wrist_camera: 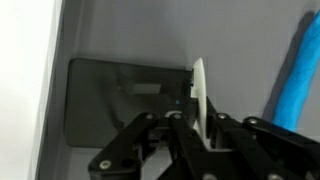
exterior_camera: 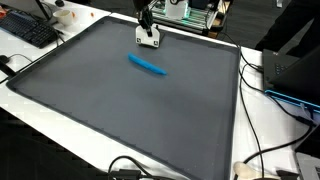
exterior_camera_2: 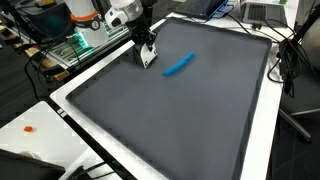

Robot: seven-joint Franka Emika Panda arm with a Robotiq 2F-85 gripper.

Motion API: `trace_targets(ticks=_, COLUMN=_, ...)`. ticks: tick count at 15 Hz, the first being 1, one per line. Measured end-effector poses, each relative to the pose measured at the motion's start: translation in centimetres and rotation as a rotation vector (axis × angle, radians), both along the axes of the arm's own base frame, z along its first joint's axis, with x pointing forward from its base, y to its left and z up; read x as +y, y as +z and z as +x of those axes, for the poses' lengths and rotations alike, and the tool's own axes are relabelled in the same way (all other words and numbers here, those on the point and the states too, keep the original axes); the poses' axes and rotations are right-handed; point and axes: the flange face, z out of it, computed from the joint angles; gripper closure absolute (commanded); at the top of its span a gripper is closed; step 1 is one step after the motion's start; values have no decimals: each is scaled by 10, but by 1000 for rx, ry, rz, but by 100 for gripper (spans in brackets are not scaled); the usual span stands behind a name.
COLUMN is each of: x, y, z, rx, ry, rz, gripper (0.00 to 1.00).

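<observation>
Pinching tool [exterior_camera: 148,36] shut on thin white piece [wrist_camera: 199,85], beyond blue stick [exterior_camera: 148,65]; gripping edge-on, risking slipping, twisting loose.

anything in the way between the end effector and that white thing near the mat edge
Nothing visible: the end effector is shut directly on the white object. The blue object lies apart from them on the mat.

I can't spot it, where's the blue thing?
In both exterior views the blue thing lies on the grey mat, towards its middle, apart from the jaws shut on a white piece near the mat's edge.
</observation>
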Motion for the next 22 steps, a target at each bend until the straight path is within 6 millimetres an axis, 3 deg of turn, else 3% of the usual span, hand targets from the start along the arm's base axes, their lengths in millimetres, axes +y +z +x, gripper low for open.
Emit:
trace_targets(ticks=6, x=-1, y=8, z=4, rx=-24, ry=-77, rz=43, gripper=98)
trace_targets(ticks=12, x=6, y=53, z=33, rx=-124, ry=-9, rz=25, gripper=98)
trace_targets(ticks=16, x=30, y=83, z=61, rx=-111, ry=177, rz=-24, gripper=98)
trace_targets(ticks=22, x=90, y=111, z=104, rx=-81, ry=493, rz=-80, gripper=98)
